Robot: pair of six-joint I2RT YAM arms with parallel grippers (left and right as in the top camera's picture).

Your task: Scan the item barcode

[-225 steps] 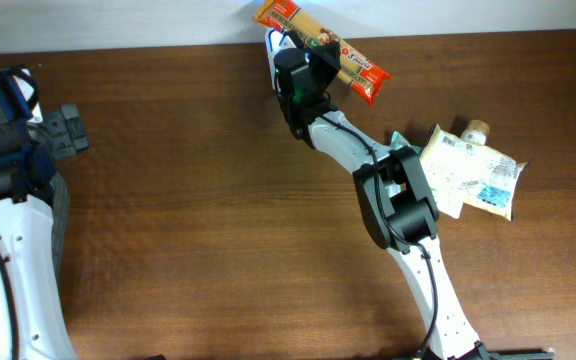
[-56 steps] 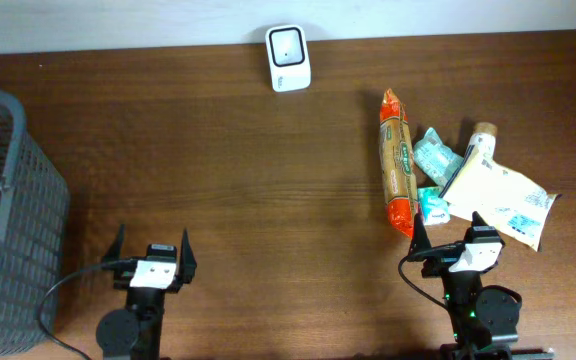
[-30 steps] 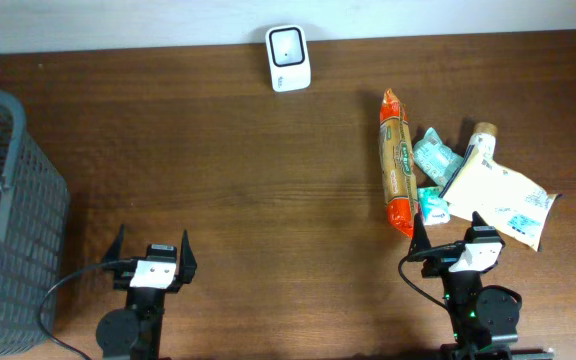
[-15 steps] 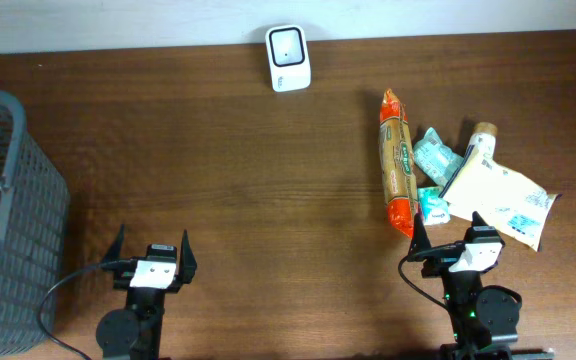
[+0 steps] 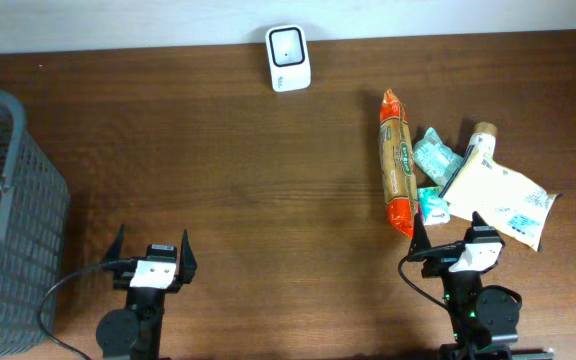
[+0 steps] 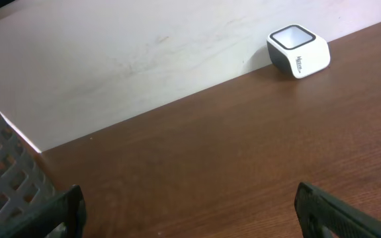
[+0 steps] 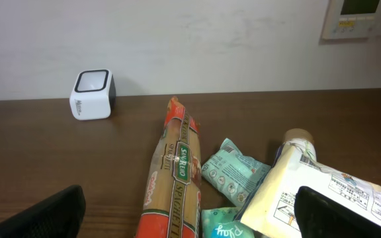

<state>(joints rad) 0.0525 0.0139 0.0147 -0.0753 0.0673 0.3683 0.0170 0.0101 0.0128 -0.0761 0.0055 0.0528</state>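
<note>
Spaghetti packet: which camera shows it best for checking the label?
The right wrist view: the spaghetti packet lies close ahead, its label lettering legible, though its near end runs off the frame. Overhead shows the whole spaghetti packet beside the teal sachets, but small. The left wrist view does not show it.

**Lighting and image quality.** Even, diffuse indoor light; all three views are sharp, with no motion blur. The table (image 5: 268, 180) shows a faint sheen toward the bright far wall (image 6: 111, 53). Soft shadows fall right of the basket (image 5: 8, 220) and beneath the scanner (image 7: 92, 96).

White scanner (image 5: 288, 45) at the back; orange spaghetti pack (image 5: 397, 175) flat, seemingly label-up.
</note>
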